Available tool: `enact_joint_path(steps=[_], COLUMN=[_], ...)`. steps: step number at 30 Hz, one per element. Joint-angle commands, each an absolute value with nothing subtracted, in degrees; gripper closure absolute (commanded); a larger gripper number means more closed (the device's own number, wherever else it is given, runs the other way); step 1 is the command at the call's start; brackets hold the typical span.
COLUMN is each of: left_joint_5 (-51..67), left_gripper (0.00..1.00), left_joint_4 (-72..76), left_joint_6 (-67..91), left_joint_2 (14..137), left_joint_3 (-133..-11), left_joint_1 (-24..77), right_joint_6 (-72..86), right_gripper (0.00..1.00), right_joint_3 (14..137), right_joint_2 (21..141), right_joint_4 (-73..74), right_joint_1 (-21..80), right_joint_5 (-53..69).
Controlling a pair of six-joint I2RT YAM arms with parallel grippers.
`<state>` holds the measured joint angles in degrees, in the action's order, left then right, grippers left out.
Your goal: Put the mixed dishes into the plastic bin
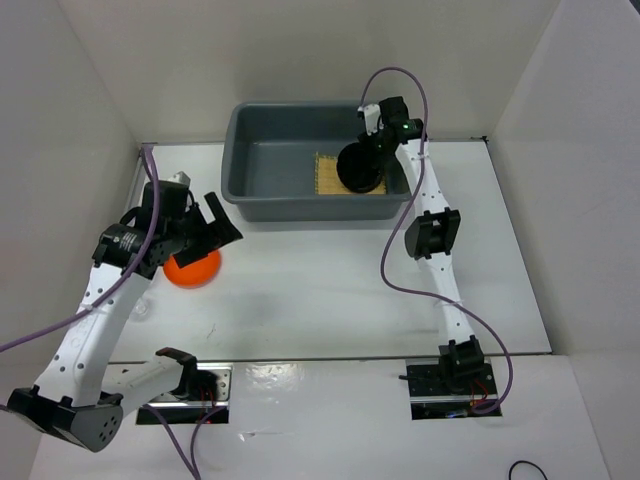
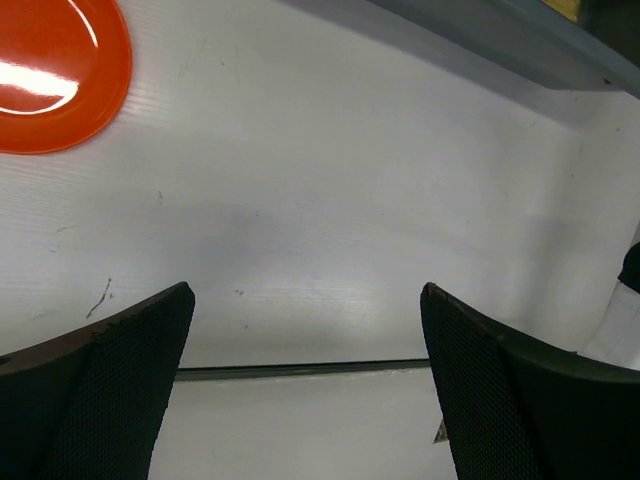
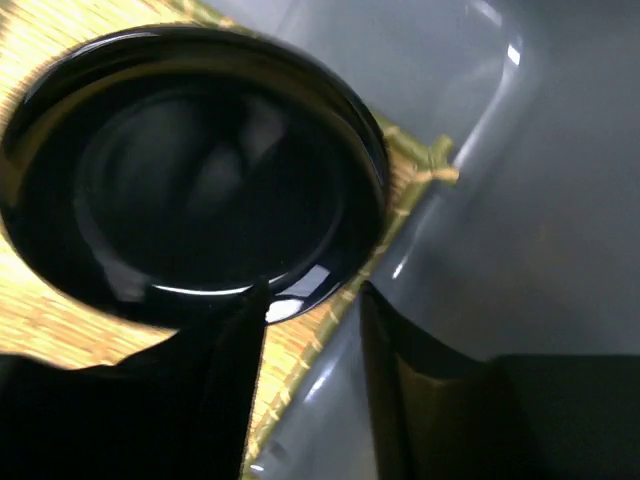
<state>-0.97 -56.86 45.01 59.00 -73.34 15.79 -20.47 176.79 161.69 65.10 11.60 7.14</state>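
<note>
Gently lift right gripper (image 3: 313, 288), jaws parted about black dish (image 3: 190, 170) rim, straight up off yellow mat (image 3: 40, 320); hold left gripper (image 2: 306, 290), spread wide, near orange plate (image 2: 50, 70).

The left gripper (image 2: 306, 292), jaws spread wide, hangs above the white table (image 2: 330, 200), orange plate (image 2: 50, 70) at upper left

Glossy, smooth: black dish (image 3: 190, 170) at tips of right fingers (image 3: 420, 400). Under it, mat (image 3: 40, 320): coarse yellow woven straw. Beside them, bin (image 3: 520, 200): smooth plastic, dull sheen. Beyond left fingers (image 2: 100, 400) (matt black, fine-dimpled), orange plate (image 2: 50, 70): glossy. Table (image 2: 350, 200): matt white, scuffed.
</note>
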Motion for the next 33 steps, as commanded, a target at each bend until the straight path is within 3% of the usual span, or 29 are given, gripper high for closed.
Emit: enact_joint_path(steps=[1, 2, 4, 13, 18, 19, 21, 24, 25, 26, 29, 33], left_joint_5=[-1.76, -1.76, -1.76, 2.8, 13.94, 14.93, 14.94, 15.56, 15.56, 15.56, 18.01, 16.35], left_gripper=[0.0, 0.0, 0.0, 0.0, 0.0, 0.0, 0.0, 0.0, 0.0, 0.0, 0.0, 0.0], left_joint_4=[-54.5, -53.8, -53.09, -41.14, -38.59, -37.89, -34.56, -30.07, -29.01, -29.0, -28.31, -28.57], left_joint_6=[43.77, 43.77, 43.77, 47.81, 48.43, 47.73, 49.03, 50.09, 50.1, 50.1, 50.1, 51.59], left_joint_2=[59.85, 59.85, 59.85, 51.94, 57.55, 58.35, 58.89, 59.67, 59.68, 59.68, 58.37, 56.43], left_joint_3=[-71.38, -70.67, -69.88, -59.69, -48.27, -44.6, -41.94, -40.25, -40.25, -39.64, -37.98, -33.06], left_joint_1=[13.37, 12.75, 10.64, 0.19, -11.49, -12.91, -13.45, -13.45, -13.45, -13.45, -13.45, -13.45], right_joint_6=[-21.27, -21.79, -21.8, -18.98, -18.46, -18.98, -19.68, -23.89, -25.65, -27.84, -29.27, -29.79], right_gripper=[0.48, 0.39, 0.33, 0.27, 0.27, 0.34, 0.4, 0.31, 0.2, 0.16, 0.11, 0.08], right_joint_3=[179.3, 179.3, 179.3, 179.3, 169.83, 165.11, 160.34, 146.47, 136.51, 131.36, 108.52, 76.91], right_joint_2=[161.9, 161.11, 159.53, 142.23, 126.85, 124.74, 119.64, 112.61, 110.5, 108.48, 98.38, 76.37], right_joint_4=[66.97, 68.28, 69.43, 74.0, 74.53, 74.53, 74.53, 74.53, 74.53, 73.92, 66.04, 46.8], right_joint_1=[11.87, 11.87, 11.34, 6.34, 2.38, 1.5, -2.01, -8.07, -9.65, -12.1, -14.85, -12.15], right_joint_5=[3.87, 4.65, 4.66, 12.03, 14.15, 15.8, 17.65, 25.99, 28.8, 32.31, 34.54, 25.86])
